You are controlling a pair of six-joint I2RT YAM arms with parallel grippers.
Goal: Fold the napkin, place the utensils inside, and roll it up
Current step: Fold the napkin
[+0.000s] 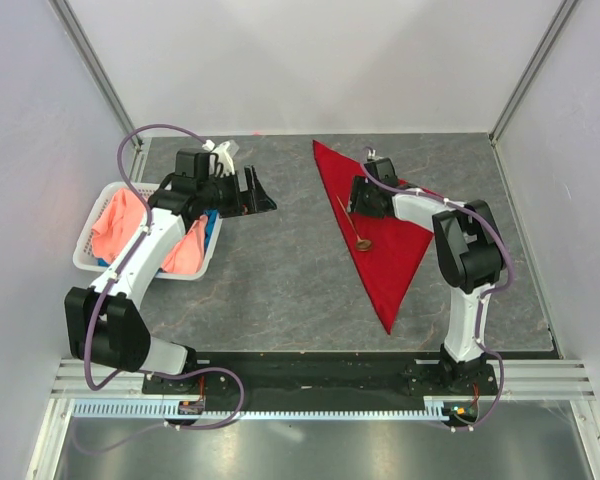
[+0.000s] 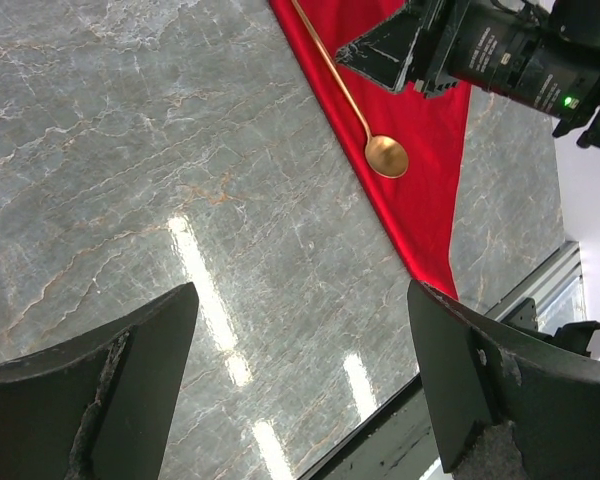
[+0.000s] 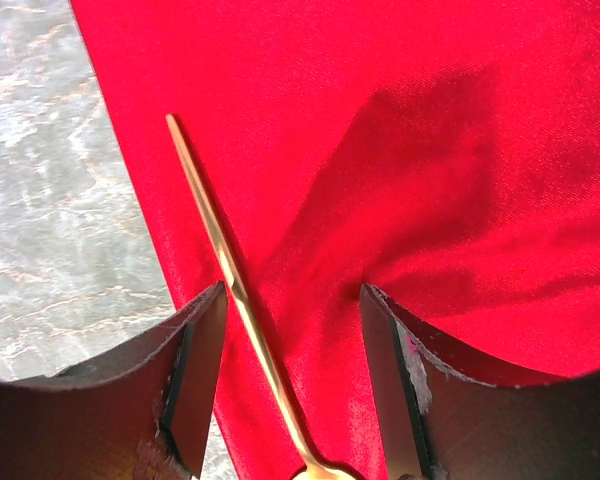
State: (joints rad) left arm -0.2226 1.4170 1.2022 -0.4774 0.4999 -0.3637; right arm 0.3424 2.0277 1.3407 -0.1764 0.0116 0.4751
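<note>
The deep red napkin [image 1: 385, 235] lies folded into a triangle on the table, right of centre. It also shows in the left wrist view [image 2: 410, 190] and the right wrist view [image 3: 380, 150]. The copper spoon [image 1: 352, 223] lies on it along its left edge, bowl toward the near side [image 2: 386, 156], its handle in the right wrist view [image 3: 220, 250]. My right gripper [image 1: 363, 198] is open just above the napkin, its fingers [image 3: 195, 370] straddling the spoon handle. My left gripper [image 1: 252, 190] is open and empty over bare table, left of the napkin.
A white basket [image 1: 95, 262] at the left table edge holds salmon-pink cloths [image 1: 120, 225] and a blue cloth [image 1: 212, 222], under my left arm. The grey marble table [image 1: 270, 290] ends at a black front rail [image 1: 320, 365].
</note>
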